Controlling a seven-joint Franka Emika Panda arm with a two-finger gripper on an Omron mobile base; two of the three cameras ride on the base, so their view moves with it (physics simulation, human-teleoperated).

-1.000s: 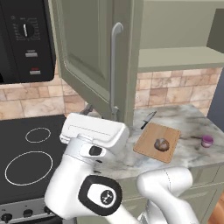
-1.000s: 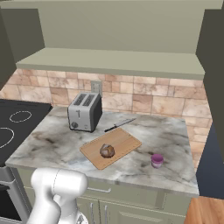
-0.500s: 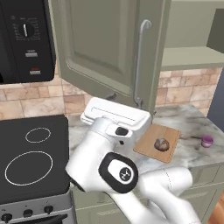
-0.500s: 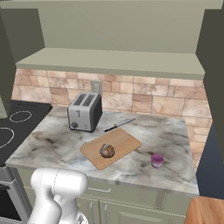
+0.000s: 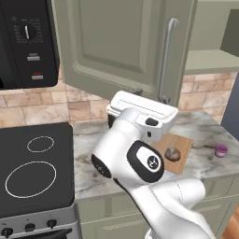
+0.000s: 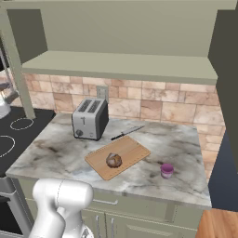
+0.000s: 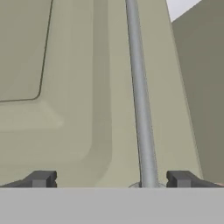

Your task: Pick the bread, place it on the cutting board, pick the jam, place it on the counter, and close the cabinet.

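Bread (image 6: 114, 160) sits on the cutting board (image 6: 132, 151) at the centre of the right base view; in the left base view both lie at centre right, partly behind the arm. Jam (image 6: 167, 170) stands on the counter (image 6: 60, 153) just right of the board, apart from it. A toaster (image 6: 90, 119) stands upper left of the board and a knife (image 6: 127, 133) lies just above it, near the tiled wall.

Cabinet door (image 5: 116, 42) hangs open across the top of the left base view, its silver handle (image 5: 165, 58) running down the upper right. The arm bends up from the lower right of that view, with the white hand raised at centre, close under the door's lower edge.

In the hand view the gripper (image 7: 111, 179) faces the door panel; its 2 dark tips stand wide apart at the bottom, gripping nothing. The handle runs from top centre down between them, nearer the right tip.
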